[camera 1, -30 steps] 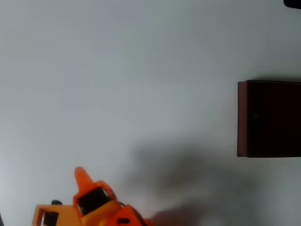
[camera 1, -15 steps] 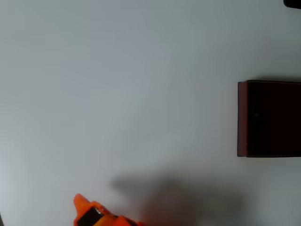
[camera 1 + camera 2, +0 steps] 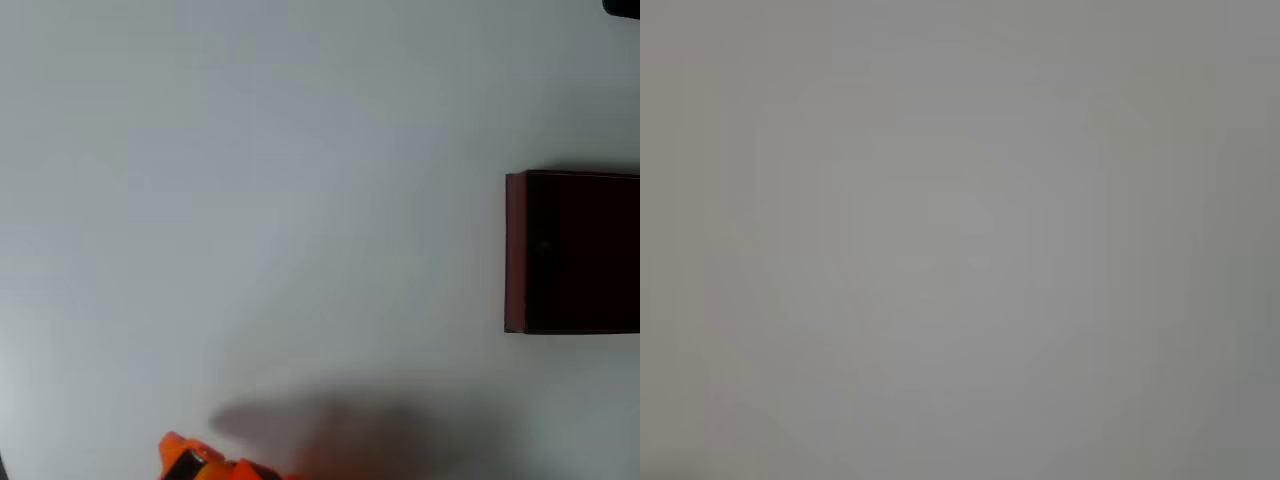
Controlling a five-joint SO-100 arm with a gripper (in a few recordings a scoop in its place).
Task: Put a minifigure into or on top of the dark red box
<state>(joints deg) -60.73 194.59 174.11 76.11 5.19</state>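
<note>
The dark red box (image 3: pixel 570 252) lies at the right edge of the overhead view, its maroon left wall showing and its inside near black. The minifigure is out of view. My orange gripper (image 3: pixel 178 457) barely pokes in at the bottom left edge of the overhead view, far from the box; just its tip and a bit of its dark part show, so its jaws cannot be read. The wrist view is a blurred, featureless grey surface.
A white tabletop (image 3: pixel 280 200) spreads between the gripper and the box. The arm's soft shadow (image 3: pixel 340 430) falls along the bottom edge. A small dark object (image 3: pixel 622 7) sits in the top right corner.
The orange arm has pulled back downward out of the overhead view, from a clearly visible gripper and wrist to a small tip. Its shadow slid down with it. The box stayed put.
</note>
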